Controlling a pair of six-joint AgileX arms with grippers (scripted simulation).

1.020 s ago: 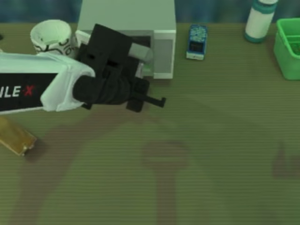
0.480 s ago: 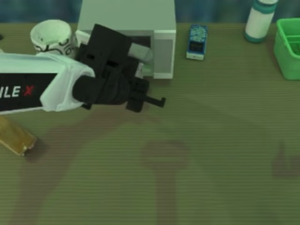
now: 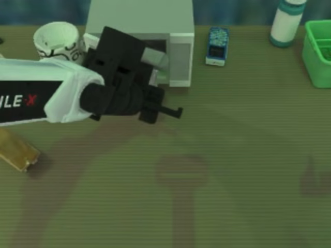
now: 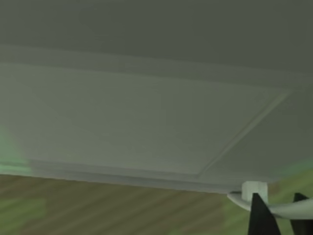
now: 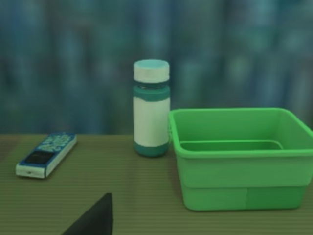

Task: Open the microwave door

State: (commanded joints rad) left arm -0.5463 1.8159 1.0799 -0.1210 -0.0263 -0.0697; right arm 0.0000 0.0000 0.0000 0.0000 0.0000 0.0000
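Observation:
The microwave [image 3: 139, 15] stands at the back of the table, left of centre. Its dark door window shows beside the control panel [image 3: 181, 59], so the microwave door [image 4: 137, 122] is still closed, though my left arm hides most of it from above. My left gripper [image 3: 164, 106] is in front of the oven. In the left wrist view the left gripper [image 4: 277, 205] is shut on the pale handle [image 4: 239, 198], with a dark finger on each side. Only one dark finger [image 5: 95, 223] of my right gripper shows, and that arm is out of the top view.
A patterned cup [image 3: 57, 41] sits left of the microwave. A blue phone [image 3: 217, 46] lies to its right. Further right are a white-and-teal bottle [image 3: 287, 20] and a green bin [image 3: 318, 51]. A wooden block [image 3: 18, 150] lies at the left edge.

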